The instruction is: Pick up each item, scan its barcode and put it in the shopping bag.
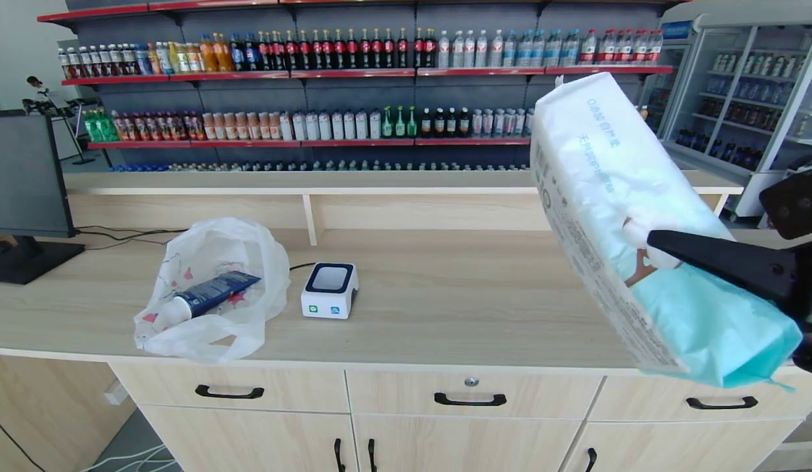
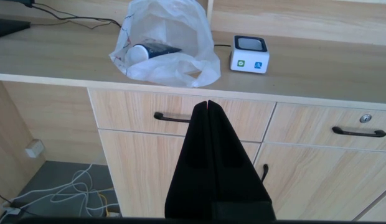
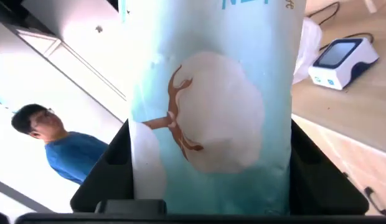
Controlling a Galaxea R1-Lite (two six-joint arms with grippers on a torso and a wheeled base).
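One item, a blue tube point(image 1: 215, 293), is already bagged in the white shopping bag point(image 1: 212, 246) on the table point(image 1: 445, 314), beside the barcode scanner point(image 1: 329, 290). A soft white-and-teal pack point(image 1: 602, 196) is clamped aloft over the table's right end by the right gripper's point(image 3: 208, 186) jaws; scanning and bagging it are judged outstanding. The left gripper point(image 2: 207, 109) is seen low before the drawers, jaws closed, empty.

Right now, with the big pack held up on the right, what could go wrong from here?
1. The right tool holds the long teal-and-white soft pack tilted; it could pivot or slip.
2. The shopping bag lies slumped with a tube inside, nothing holding it open; the pack may shove it instead of entering.
3. The barcode scanner stands in between; a low pass could knock it.
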